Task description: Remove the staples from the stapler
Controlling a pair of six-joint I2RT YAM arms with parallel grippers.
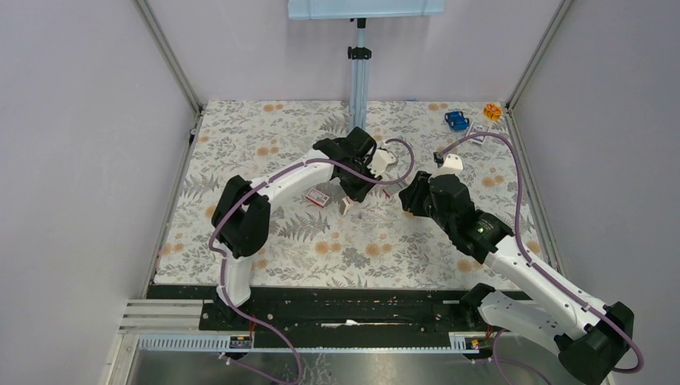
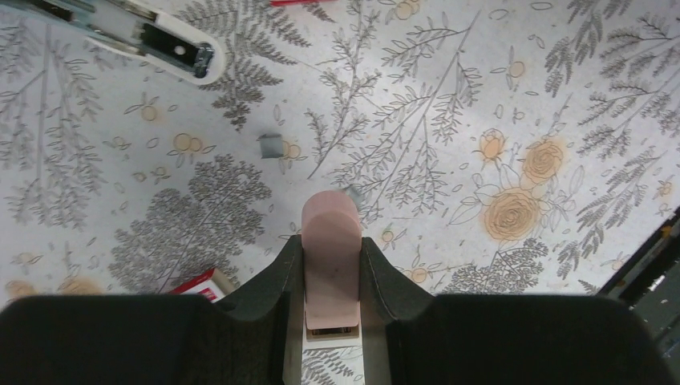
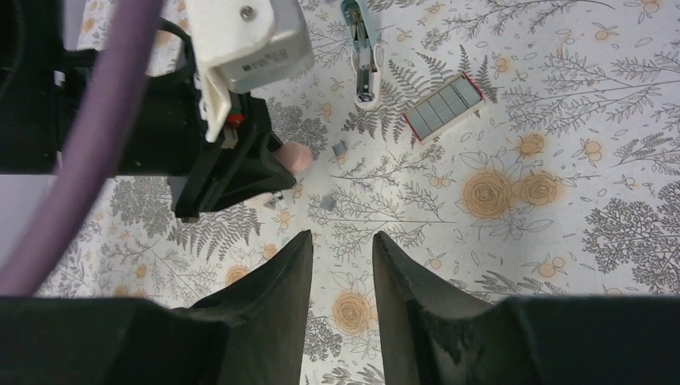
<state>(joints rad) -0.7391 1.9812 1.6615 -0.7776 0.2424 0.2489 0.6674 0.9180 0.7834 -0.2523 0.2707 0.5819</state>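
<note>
My left gripper is shut on a small pink stapler and holds it just above the floral table; it also shows in the top view and the right wrist view. Two tiny silvery staple pieces lie on the cloth just ahead of it, one to the left and one right at the stapler's tip. They show in the right wrist view too. My right gripper is open and empty, hovering a little to the right of the stapler.
A white and blue stapler lies opened out at the far left of the left wrist view. A grey box of staples sits beside it. A small red box lies left of my left gripper. Blue and orange items sit at the back right corner.
</note>
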